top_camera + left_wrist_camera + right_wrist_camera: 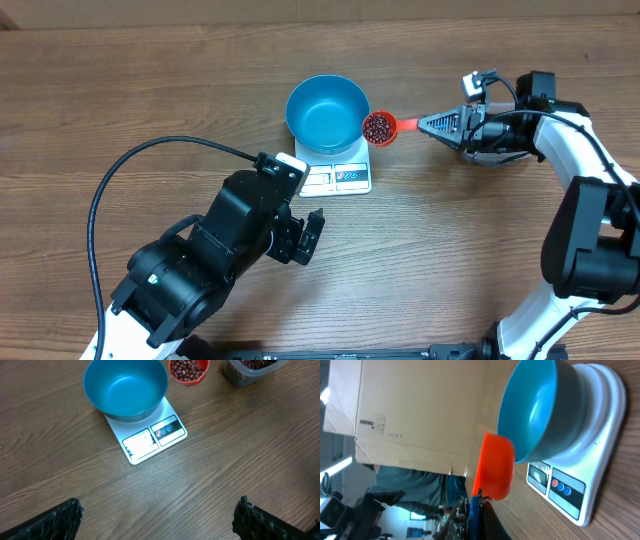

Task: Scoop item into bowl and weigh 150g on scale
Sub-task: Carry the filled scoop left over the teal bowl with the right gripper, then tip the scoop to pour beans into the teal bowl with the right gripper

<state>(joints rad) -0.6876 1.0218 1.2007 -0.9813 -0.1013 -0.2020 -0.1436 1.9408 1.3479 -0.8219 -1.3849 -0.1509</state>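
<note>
overhead view: blue bowl (325, 110) sits on the white scale (340, 178) at mid table (450, 250), its inside plain blue. just right of its rim hangs the orange-red scoop (404, 125), filled with dark red-brown beans (377, 127). the right gripper (425, 124) is clamped tight on the scoop's handle. the left gripper (303, 240) hovers near the scale's display edge, spread wide and holding nothing

left wrist view: the loaded scoop is just beside the bowl's rim, and a clear container (250, 372) with more beans stands further right

right wrist view: the scoop's cup is level with the bowl's rim, close against it; a cardboard box (415, 410) stands behind
</note>
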